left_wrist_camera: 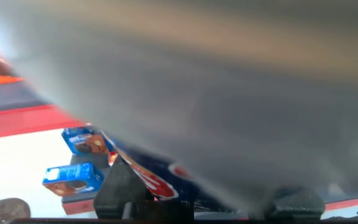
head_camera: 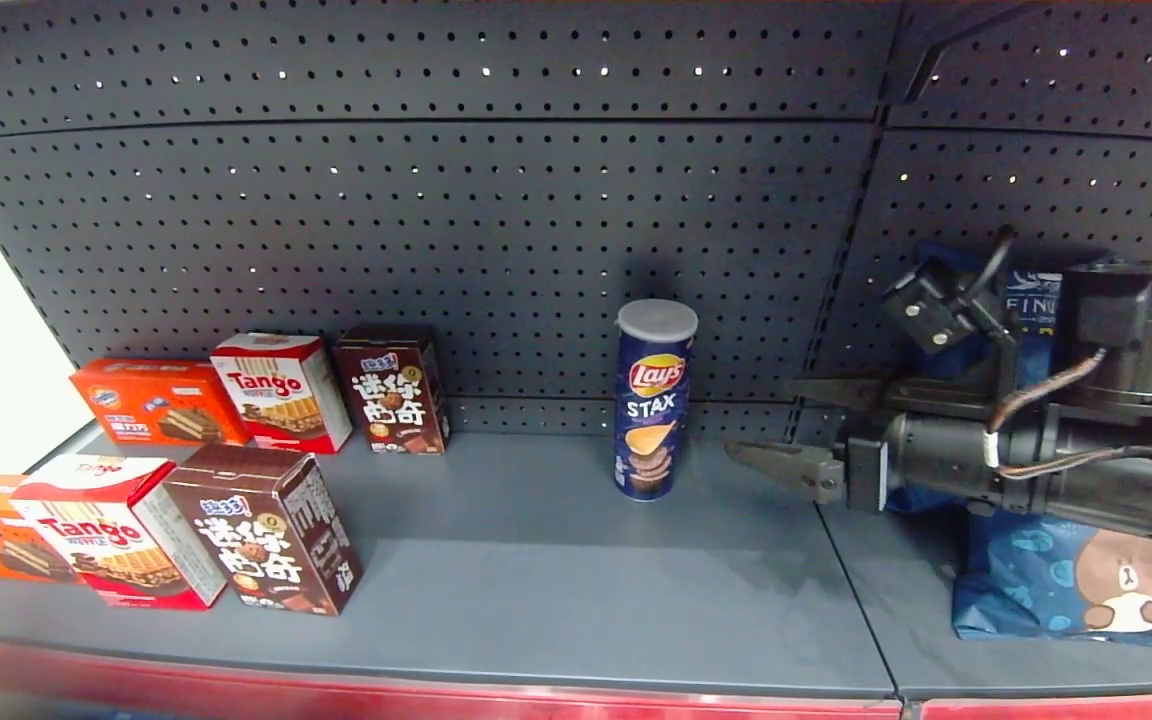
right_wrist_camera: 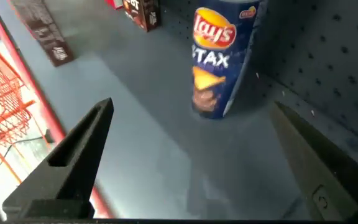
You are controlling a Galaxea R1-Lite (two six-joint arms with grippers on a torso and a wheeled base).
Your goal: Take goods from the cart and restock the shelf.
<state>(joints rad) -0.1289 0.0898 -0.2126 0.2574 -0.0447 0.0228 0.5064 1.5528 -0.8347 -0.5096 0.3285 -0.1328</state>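
Right wrist view: my right gripper (head_camera: pixel 758 416) has its fingers (right_wrist_camera: pixel 79 149) spread wide, clamped on nothing. The chip can (right_wrist_camera: pixel 219 59) stands upright just left of the tips, apart from them, far back on the shelf (head_camera: pixel 536 560) by the pegboard. Snack boxes (head_camera: pixel 391 390) sit further left, and a blue bag (head_camera: pixel 1056 580) lies right, under my arm. Judgement: can looks placed. A tall, narrow can tips easily, so back out straight to the right, fingers kept wide, no sweep.
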